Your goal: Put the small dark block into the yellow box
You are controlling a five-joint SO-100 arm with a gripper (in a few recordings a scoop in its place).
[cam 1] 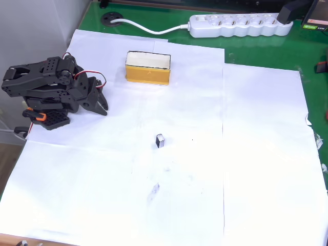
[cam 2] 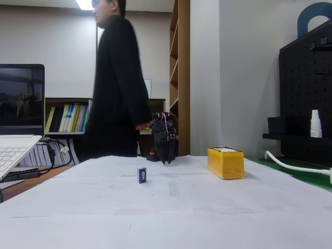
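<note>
The approach has not begun: the gripper (cam 1: 102, 108), fingers together and empty, sits folded well short of the small dark block (cam 1: 160, 141) resting on the paper, with the yellow box (cam 1: 148, 67) farther off to the gripper's side, so reaching out and opening comes next.

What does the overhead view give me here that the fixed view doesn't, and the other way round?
Overhead alone: the full white power strip, the box's cream inside, and the paper gap between block and box. Fixed alone: a person walking behind the table, a laptop at left, bookshelves, and the block standing upright. Both share the block, the yellow box, and the folded arm with its tool down near the paper.
</note>
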